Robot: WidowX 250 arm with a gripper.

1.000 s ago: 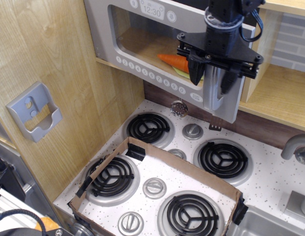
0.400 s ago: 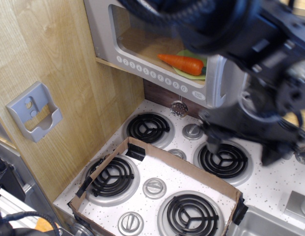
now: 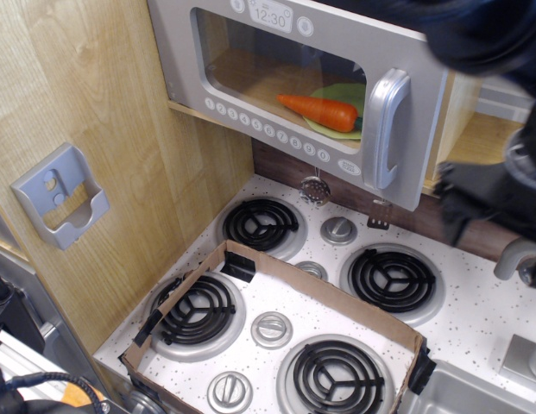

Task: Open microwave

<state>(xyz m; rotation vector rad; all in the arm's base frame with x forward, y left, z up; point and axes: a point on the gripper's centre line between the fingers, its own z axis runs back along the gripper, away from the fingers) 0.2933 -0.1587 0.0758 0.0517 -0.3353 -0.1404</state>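
Microwave (image 3: 293,86) mounted above the back edge of the stovetop, upper middle of view. Door looks closed or nearly so; a sliver of gap along the handle side is possible but cannot be confirmed. Silver vertical handle (image 3: 385,129) at the door's right end, nothing touching it. Through the window: carrot (image 3: 318,109) lying on a green plate (image 3: 347,105). Row of round white buttons along the door's lower edge.

Gripper (image 3: 492,194) at the right edge of the view, blurred dark mass, apart from the handle and lower than its middle. Finger state cannot be told: blur hides whether they are spread or pressed together. Holding nothing that I can see.

Judgement: task not yet done, handle not engaged.

Risks:
- approach from the right may strike the door's edge or the wooden shelf (image 3: 488,164) beside it, given the tight space there
- a shallow hook on the rounded handle could slip off during the pull
- pulling straight out instead of along the hinge arc could strain the toy door

Cardboard frame (image 3: 280,285) around the front burners lies clear of the pull path
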